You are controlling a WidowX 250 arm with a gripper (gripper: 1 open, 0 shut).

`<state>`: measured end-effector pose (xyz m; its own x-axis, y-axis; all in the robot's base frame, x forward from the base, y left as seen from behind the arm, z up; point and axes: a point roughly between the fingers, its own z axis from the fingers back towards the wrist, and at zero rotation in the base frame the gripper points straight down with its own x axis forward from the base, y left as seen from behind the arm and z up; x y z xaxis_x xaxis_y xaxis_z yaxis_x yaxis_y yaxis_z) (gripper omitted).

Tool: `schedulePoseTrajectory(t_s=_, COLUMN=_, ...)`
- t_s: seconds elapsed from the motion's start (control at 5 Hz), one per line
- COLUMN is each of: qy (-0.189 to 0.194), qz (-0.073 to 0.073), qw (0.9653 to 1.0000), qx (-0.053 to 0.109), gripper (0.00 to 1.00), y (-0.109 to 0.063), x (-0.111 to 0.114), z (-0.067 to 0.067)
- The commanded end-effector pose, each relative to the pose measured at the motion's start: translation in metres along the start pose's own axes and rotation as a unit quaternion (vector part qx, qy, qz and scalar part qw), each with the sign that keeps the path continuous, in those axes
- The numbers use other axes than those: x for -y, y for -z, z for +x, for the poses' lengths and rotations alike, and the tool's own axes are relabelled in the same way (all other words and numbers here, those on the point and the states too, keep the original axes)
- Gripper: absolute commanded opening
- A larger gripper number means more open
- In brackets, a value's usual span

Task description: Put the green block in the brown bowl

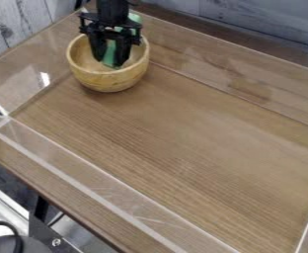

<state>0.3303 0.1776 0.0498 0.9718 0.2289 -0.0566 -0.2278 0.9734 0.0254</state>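
Black pincer (112, 51) points straight down from my arm into the bowl (110, 77), fingers closed tight on the block (111, 49). Block stands upright between my fingers, its lower end inside the bowl's rim; whether it touches the bottom I cannot tell. Bowl holds nothing else visible. Bowl sits on the wooden table (184, 148), near its far left corner.

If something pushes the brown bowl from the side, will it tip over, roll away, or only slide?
Probably only slide. The bowl looks wide and low with thick walls, so tipping seems unlikely. It stands upright on its base, so rolling seems unlikely too. The table looks smooth and glossy, so it may slide easily, perhaps even when the gripper lowers the green block into it.
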Motion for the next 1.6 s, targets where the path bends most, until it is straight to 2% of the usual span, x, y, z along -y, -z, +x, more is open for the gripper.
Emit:
schedulePoseTrajectory(t_s=0.0, qy=-0.01, qz=0.012, qw=0.9993, qx=0.033, gripper=0.0, y=-0.019, x=-0.009, z=0.011)
schedulePoseTrajectory(t_s=1.4, qy=-0.014, qz=0.01, qw=0.9997, qx=0.016, gripper=0.0, y=-0.003, x=-0.009, z=0.017)
